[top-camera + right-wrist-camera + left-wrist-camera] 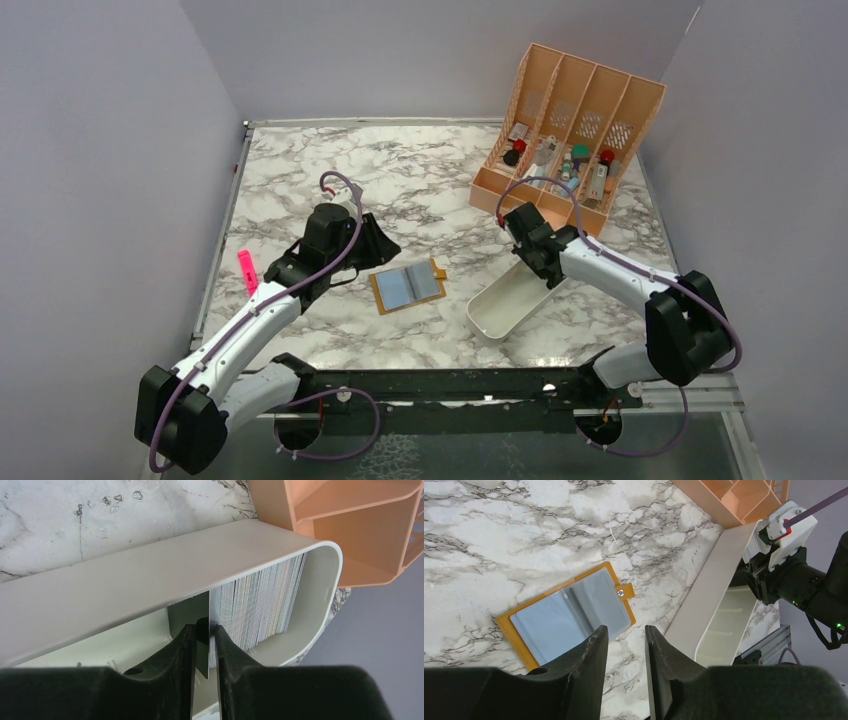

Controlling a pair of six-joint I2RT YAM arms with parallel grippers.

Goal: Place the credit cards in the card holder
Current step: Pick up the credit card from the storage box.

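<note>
To lift it out, right fingers (180,652) are closing around one card (202,645) in the tray (150,580) right of the wallet (515,641); left fingers (591,655) hover spread and empty beside that wallet.

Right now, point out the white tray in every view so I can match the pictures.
Top: tray right of centre, lying diagonally.
Left wrist: tray on the right, long wall rising to the top right.
Right wrist: tray fills the frame; right gripper is closing around a card inside.
Shared landmark: peach organiser, beyond the tray's far end.
</note>
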